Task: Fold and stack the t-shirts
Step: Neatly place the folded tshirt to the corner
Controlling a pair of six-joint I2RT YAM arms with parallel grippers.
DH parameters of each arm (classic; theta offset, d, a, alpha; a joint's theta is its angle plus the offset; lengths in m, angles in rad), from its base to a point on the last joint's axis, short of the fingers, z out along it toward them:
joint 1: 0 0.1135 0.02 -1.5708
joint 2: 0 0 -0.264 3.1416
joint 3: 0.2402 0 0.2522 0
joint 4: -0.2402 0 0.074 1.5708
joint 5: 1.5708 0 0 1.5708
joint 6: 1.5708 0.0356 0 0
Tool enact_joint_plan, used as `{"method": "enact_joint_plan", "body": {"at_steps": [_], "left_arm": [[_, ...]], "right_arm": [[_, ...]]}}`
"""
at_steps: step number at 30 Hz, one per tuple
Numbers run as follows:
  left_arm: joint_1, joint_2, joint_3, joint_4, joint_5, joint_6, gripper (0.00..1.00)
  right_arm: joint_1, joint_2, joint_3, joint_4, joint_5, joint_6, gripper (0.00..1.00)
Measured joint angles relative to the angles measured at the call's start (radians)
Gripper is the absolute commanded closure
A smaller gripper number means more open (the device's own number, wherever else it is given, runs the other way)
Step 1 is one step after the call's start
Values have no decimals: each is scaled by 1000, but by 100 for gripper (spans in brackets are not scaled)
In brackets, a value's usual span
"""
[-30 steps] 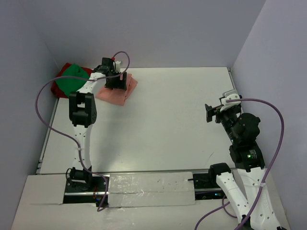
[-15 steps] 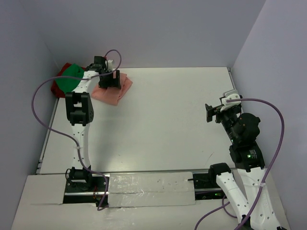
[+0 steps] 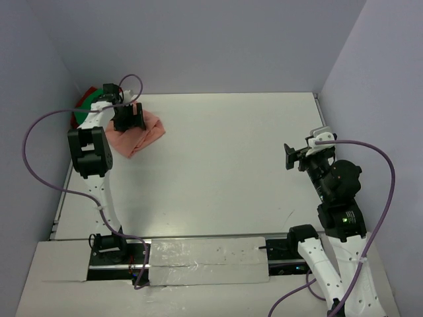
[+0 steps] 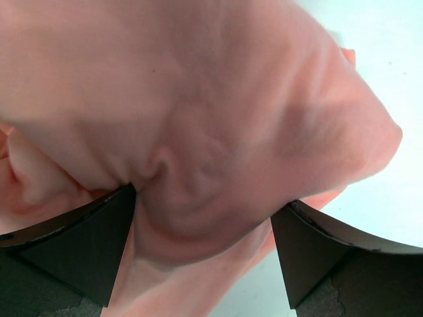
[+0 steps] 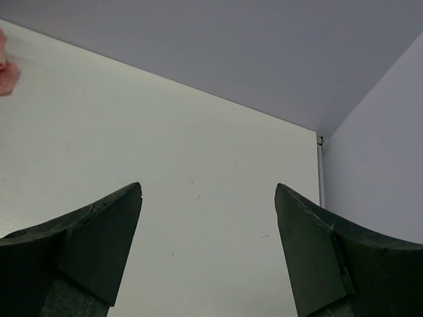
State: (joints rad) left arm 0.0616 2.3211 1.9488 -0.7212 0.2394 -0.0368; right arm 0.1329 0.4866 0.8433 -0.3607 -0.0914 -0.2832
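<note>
The salmon-pink t-shirt [image 3: 144, 134] lies bunched at the table's far left and fills the left wrist view [image 4: 211, 99]. My left gripper [image 3: 129, 119] sits on it with its jaws spread wide, cloth bulging between the fingers [image 4: 201, 211]. The bright green t-shirt [image 3: 81, 113] lies in the far left corner on the dark red one [image 3: 84, 97], both mostly hidden behind the left arm. My right gripper [image 3: 289, 156] is open and empty above the right side of the table [image 5: 208, 198].
Grey walls close the table on the left, back and right. A purple cable [image 3: 39, 132] loops off the left arm. A taped white strip [image 3: 205, 261] runs along the near edge between the arm bases.
My left gripper has moved left and slightly nearer, and the pink t-shirt has gone with it, keeping much the same bunched shape. The right arm has barely moved.
</note>
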Motion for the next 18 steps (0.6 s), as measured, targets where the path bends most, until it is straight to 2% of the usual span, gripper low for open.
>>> {"method": "enact_joint_plan", "body": {"at_steps": [5,18], "left_arm": [[13,14,23,-20,0,1,8],[18,-40,-79,61,23,28,7]], "right_arm": [[0,-5,0,-3,0,2,12],[0,-19,0,-9,-4,2,12]]}}
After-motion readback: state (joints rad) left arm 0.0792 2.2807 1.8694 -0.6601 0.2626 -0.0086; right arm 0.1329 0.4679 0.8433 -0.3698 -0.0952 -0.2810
